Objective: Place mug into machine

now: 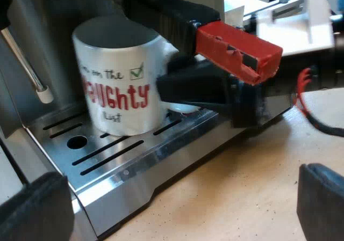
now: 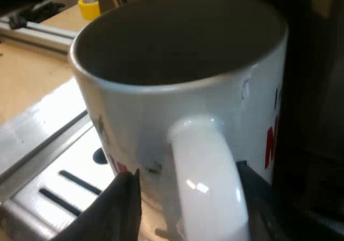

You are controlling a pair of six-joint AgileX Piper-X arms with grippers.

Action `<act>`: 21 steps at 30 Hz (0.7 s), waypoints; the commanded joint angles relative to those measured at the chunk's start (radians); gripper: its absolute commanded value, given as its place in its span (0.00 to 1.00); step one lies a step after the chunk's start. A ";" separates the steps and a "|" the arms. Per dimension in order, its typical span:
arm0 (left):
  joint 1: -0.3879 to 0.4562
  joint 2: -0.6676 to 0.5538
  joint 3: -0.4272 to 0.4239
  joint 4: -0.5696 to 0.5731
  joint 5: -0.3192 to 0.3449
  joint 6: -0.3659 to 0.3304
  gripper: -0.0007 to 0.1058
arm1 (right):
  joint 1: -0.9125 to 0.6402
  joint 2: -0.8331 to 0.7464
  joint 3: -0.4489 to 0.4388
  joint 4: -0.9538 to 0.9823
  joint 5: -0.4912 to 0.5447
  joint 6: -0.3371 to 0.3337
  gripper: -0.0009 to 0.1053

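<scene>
A white mug (image 1: 118, 90) with red "NAUGHTY" lettering stands upright on the espresso machine's slotted metal drip tray (image 1: 123, 160). Just above it runs the holder's dark handle with its red end (image 1: 239, 50), locked into the machine's front. My right gripper (image 1: 173, 99) reaches in at the mug's handle. Up close, the mug (image 2: 177, 107) shows its handle (image 2: 207, 182) between my right gripper's (image 2: 191, 198) black fingers, with a gap on one side, so it is open. My left gripper (image 1: 177, 209) is open over the wooden table in front of the tray, holding nothing.
A steam wand (image 1: 32, 74) hangs beside the mug at the tray's far side. Wooden table (image 1: 242, 187) stretches before the machine. A yellow tape roll (image 2: 88, 5) and a metal rail (image 2: 32, 34) lie beyond the tray.
</scene>
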 commanded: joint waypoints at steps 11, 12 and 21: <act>-0.002 0.003 -0.001 -0.020 -0.005 -0.002 0.80 | 0.003 -0.030 0.013 0.045 0.026 -0.005 0.40; -0.002 0.003 -0.001 -0.029 -0.005 -0.002 0.80 | 0.003 -0.054 0.029 0.071 0.026 0.002 0.40; -0.002 0.003 -0.056 -0.080 -0.005 -0.002 0.80 | 0.015 -0.352 0.187 0.274 0.024 0.032 0.40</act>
